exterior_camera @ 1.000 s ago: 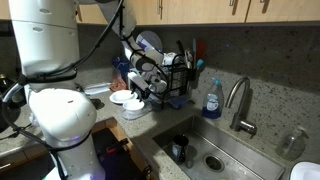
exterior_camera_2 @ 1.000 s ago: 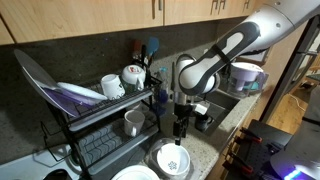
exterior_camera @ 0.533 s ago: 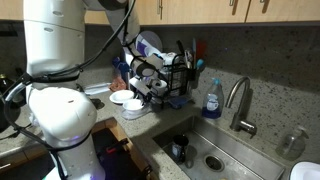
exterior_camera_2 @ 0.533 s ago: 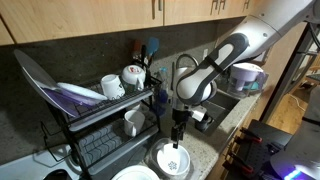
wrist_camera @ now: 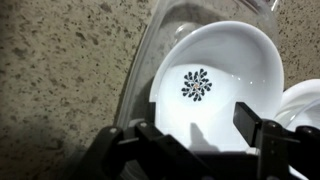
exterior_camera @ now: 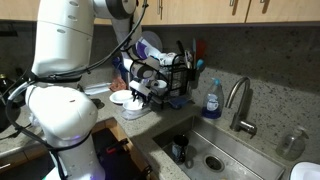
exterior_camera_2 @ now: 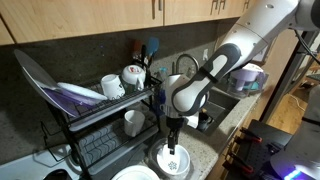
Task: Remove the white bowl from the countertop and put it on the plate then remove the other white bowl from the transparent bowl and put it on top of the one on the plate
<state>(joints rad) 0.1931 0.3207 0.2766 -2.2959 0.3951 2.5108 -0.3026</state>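
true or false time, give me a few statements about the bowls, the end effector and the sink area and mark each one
1. The white bowl under the end effector sits inside the transparent bowl. True.
2. The end effector is shut tight on a mug. False: its jaws stand open over the white bowl.
3. The white bowl has a dark pattern at its centre. True.
4. The soap bottle beside the faucet is red. False: it is blue.
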